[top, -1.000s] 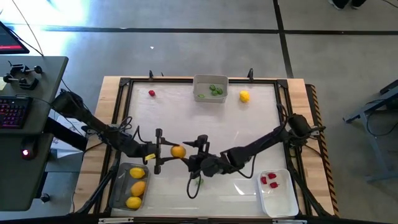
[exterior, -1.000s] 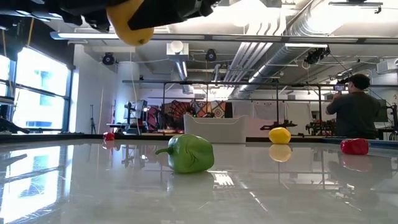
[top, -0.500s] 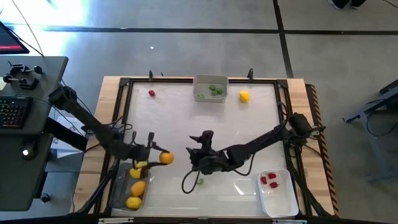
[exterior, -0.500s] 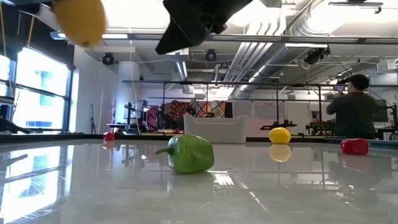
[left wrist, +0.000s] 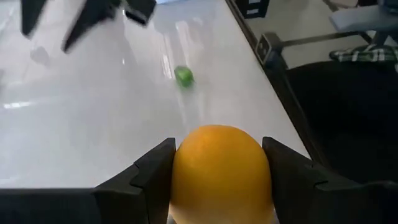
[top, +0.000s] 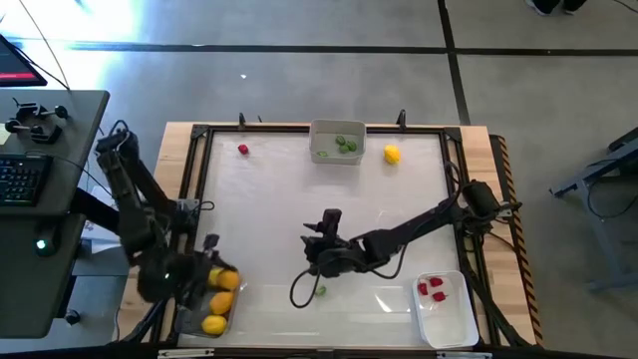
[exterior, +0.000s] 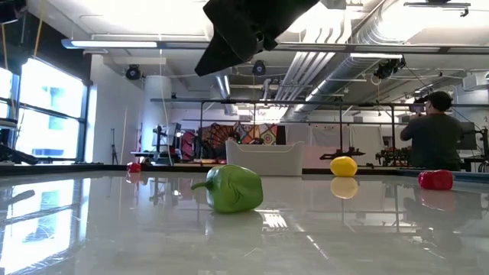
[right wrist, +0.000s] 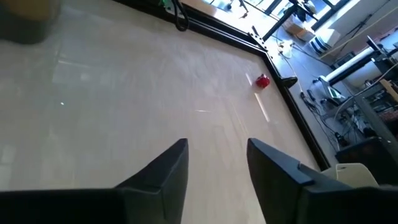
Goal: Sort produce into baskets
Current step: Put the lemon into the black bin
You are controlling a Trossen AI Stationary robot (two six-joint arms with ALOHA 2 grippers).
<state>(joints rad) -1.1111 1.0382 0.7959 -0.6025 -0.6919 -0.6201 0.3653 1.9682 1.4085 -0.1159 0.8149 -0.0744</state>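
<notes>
My left gripper [top: 219, 281] is shut on an orange oval fruit [left wrist: 221, 174] above the far end of the dark-tinted bin [top: 191, 317], which holds three fruits [top: 216, 312]. Mid-table, my right gripper [right wrist: 214, 162] stands open and holds nothing, above the surface. A green piece [top: 319, 291] lies on the table by it, toward the near edge. A red piece [top: 242, 150] and a yellow fruit [top: 392, 154] lie near the far edge. Green pieces lie in the pale grey bin [top: 337, 125], and red ones in the white bin [top: 449, 324]. My left gripper pinches the orange fruit by its two opposite sides [left wrist: 183, 177] between its two fingers [left wrist: 152, 171]. The fingers come from the table's left, slanting downward. The fruit is lifted clear, over the dark-tinted bin.
A raised dark frame [top: 454, 179] runs round the table top. A black cable loop [top: 297, 294] hangs below my right gripper beside the green piece. A desk with a keyboard [top: 20, 175] stands left of the table. A person [exterior: 435, 137] stands far off in the room.
My left gripper has carried the orange fruit from the table's middle toward the left and near edges, to above the dark-tinted bin, turning as it went. The fruit has stayed between its fingers. In the low view the fruit has passed out of the picture.
</notes>
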